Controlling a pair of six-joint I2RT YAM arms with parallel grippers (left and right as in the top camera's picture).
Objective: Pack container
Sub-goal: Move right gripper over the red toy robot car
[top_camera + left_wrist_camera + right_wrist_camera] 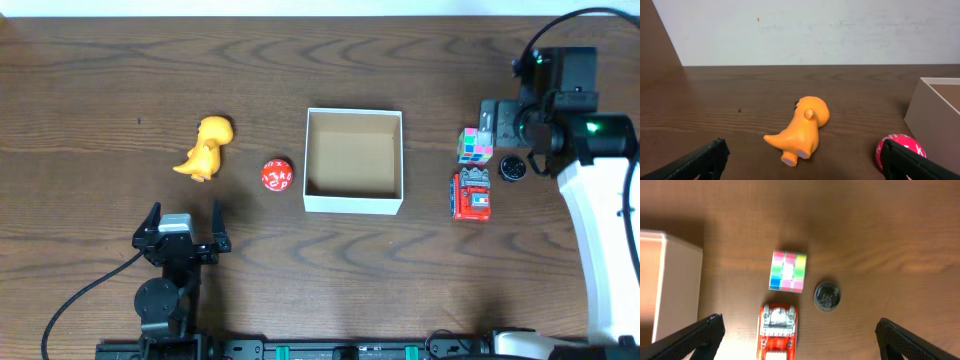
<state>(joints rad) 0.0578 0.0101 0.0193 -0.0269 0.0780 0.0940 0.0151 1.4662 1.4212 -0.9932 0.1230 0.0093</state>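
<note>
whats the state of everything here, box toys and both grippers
container, upright, open top, empty
dinosaur, lying on its side on the table
red die, on the table, outside the container
cube, on the table, colours mixed
car, on its wheels, roof up
black disc, flat on the table
left gripper, open, holding nothing
right gripper, open, holding nothing

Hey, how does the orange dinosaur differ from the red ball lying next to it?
Colour: the dinosaur is plain orange-yellow; the ball is red with white markings. Shape: the dinosaur is a figure with a tail, lying on its side; the ball is round. Place: the ball lies nearer the container, the dinosaur farther left. Both lie on the table, left of the container and outside it.
</note>
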